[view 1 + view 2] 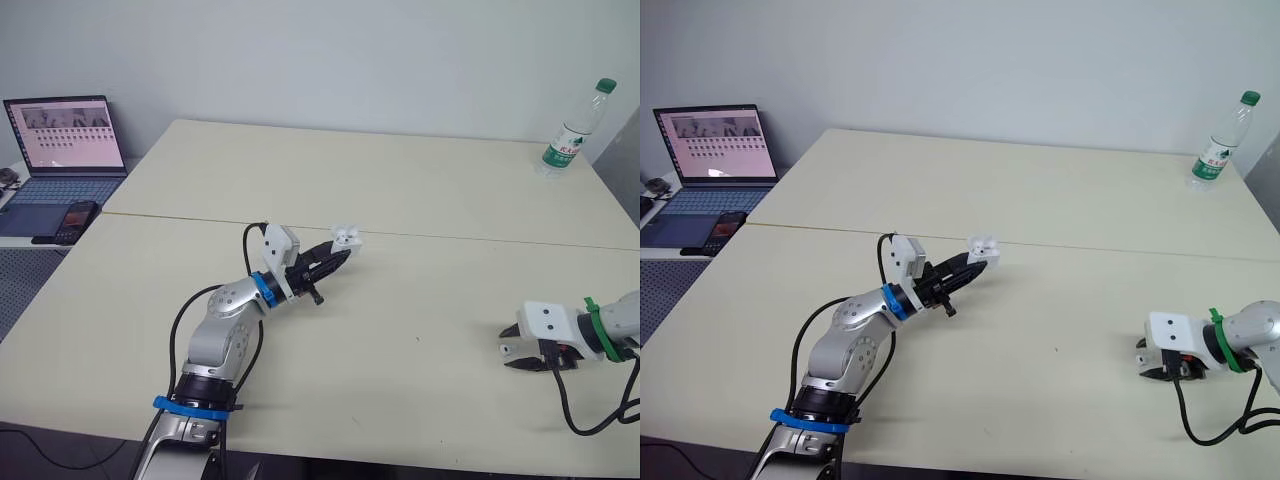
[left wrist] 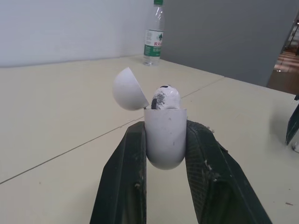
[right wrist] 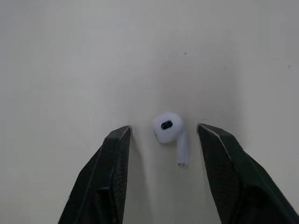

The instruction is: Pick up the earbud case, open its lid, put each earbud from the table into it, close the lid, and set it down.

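My left tool is closed on the case, pinching its lower body from both sides and holding it up over the middle of the table. The lid is swung open and one earbud sits in it. My right tool is down near the table's right side, spread wide and holding nothing. The second earbud lies flat on the table between its fingers, apart from both. I judge that bud light, hard, glossy and likely to squirt out. I would close across its round head rather than the thin stem, and gently. The case looks smooth too, so the grip low on its body should stay clear of the hinge. The table is pale, matte and bare here; a bottle and a laptop stand well away.
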Action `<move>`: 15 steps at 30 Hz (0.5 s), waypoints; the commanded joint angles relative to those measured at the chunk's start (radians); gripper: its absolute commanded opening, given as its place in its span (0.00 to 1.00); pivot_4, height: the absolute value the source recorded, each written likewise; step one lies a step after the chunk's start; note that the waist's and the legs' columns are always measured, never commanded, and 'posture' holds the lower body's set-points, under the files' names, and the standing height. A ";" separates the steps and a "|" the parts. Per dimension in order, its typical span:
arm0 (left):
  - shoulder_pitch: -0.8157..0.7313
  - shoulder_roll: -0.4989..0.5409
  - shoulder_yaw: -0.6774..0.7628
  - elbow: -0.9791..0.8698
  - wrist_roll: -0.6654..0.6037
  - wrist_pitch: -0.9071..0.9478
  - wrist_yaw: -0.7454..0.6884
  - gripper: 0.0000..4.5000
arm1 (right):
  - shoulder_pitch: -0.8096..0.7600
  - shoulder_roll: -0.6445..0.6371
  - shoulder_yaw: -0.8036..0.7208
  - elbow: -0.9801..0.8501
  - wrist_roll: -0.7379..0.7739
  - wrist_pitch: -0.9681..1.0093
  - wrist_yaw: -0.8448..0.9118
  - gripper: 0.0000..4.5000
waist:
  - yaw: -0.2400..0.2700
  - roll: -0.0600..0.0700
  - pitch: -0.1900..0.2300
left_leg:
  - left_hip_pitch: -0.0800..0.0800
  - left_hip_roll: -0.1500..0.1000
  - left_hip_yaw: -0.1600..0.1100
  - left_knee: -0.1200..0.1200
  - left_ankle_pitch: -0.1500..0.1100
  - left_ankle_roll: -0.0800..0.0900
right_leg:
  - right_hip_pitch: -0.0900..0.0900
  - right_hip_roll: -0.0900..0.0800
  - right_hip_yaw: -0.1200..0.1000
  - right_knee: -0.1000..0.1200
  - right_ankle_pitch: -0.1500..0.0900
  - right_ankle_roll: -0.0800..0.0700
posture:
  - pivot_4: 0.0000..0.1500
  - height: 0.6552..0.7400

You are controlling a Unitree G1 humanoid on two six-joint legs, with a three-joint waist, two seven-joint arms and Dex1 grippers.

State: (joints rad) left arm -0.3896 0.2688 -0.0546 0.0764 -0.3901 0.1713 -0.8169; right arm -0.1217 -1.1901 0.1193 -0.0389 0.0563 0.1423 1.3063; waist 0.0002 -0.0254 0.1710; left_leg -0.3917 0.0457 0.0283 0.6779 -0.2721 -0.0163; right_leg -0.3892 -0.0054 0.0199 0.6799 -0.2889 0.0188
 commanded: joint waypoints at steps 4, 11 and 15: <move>-0.023 -0.013 -0.006 -0.050 -0.006 0.003 0.004 0.17 | -0.045 -0.094 0.061 -0.179 -0.119 0.184 0.041 0.53 | -0.001 0.001 0.000 | 0.000 0.000 0.000 0.000 0.000 0.000 | 0.000 0.000 0.000 0.000 0.000 0.000 | 1.00 0.95; -0.029 -0.021 -0.010 -0.021 0.004 -0.022 -0.005 0.17 | -0.125 -0.095 0.134 -0.257 -0.218 0.259 0.073 0.53 | -0.001 0.001 0.000 | 0.000 0.000 0.000 0.000 0.000 0.000 | 0.000 0.000 0.000 0.000 0.000 0.000 | 1.00 0.95; -0.019 -0.023 -0.010 -0.013 0.006 -0.037 -0.009 0.17 | -0.177 -0.055 0.176 -0.318 -0.230 0.442 0.089 0.53 | -0.001 0.001 0.000 | 0.000 0.000 0.000 0.000 0.000 0.000 | 0.000 0.000 0.000 0.000 0.000 0.000 | 1.00 0.95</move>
State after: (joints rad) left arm -0.4005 0.2495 -0.0707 0.0825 -0.3850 0.1646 -0.8190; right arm -0.2712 -1.2485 0.2869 -0.3166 -0.1597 0.4999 1.3815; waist -0.0012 -0.0246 0.1714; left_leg -0.3919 0.0460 0.0280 0.6778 -0.2721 -0.0164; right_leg -0.3897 -0.0055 0.0195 0.6799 -0.2890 0.0187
